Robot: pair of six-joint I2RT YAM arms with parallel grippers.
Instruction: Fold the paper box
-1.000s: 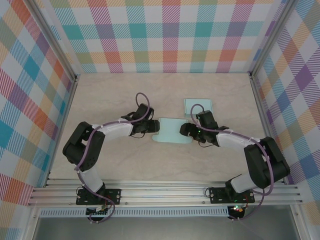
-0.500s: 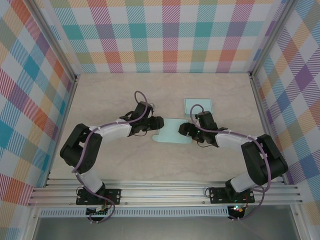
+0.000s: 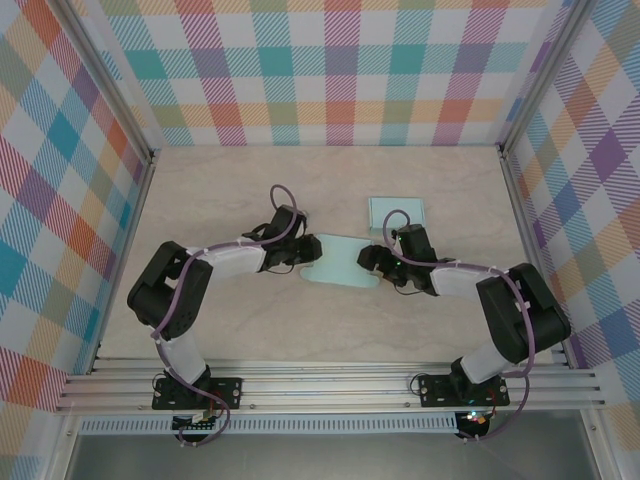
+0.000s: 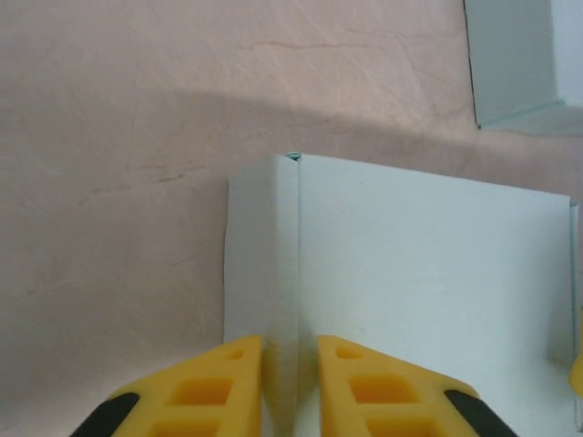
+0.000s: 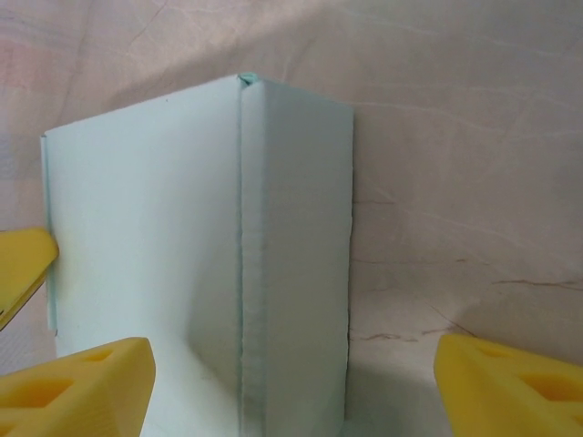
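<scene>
Top external view places the paper box (image 3: 340, 263) in the middle of the tabletop (image 3: 220, 190), pale mint with its side walls up, between the two arms. In the wrist views each short end appears to have a full side wall standing up to the broad panel. I judge the folding as nearly done: the walls are up and the lid is over, and the front flap is left to tuck in. The left pincer (image 4: 290, 355) is clenched on the left end wall, its yellow fingers on either face of the crease. The right pincer (image 5: 291, 382) stands released and wide, with the right end wall lying between its fingers. A separate pale mint piece (image 3: 397, 211) lies just beyond the box, near the right arm.
</scene>
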